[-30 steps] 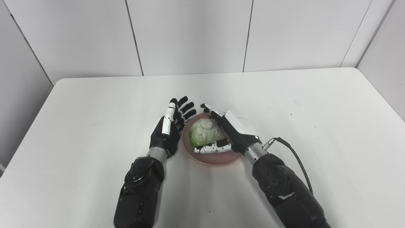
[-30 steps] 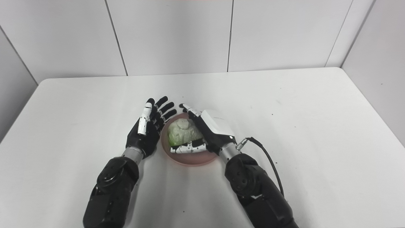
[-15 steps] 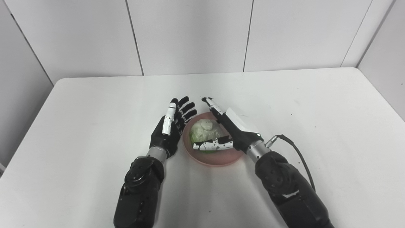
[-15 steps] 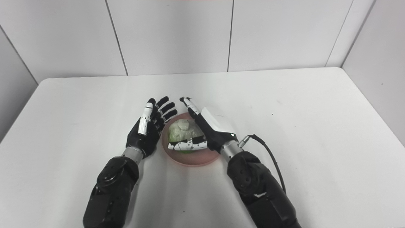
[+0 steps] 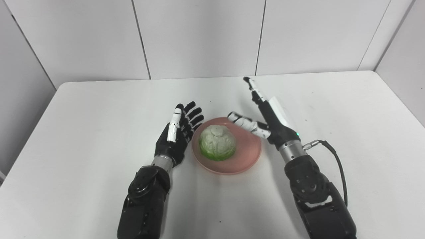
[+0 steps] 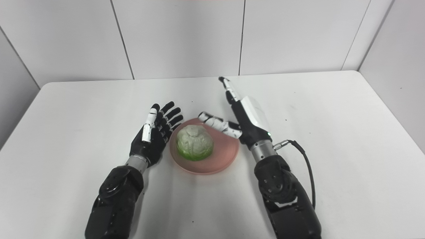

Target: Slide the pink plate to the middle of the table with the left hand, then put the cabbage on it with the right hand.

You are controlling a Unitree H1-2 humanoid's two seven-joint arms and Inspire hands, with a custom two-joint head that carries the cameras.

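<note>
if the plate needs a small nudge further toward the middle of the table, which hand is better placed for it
Left, probably. The left hand rests open right beside the pink plate rim, palm facing it. The right hand is open too, but lifted off to the right side, clear of the cabbage.

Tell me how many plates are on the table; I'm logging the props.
1. The pink plate sits near the table's middle between both hands, with the cabbage on it. Nothing appears hidden.
</note>
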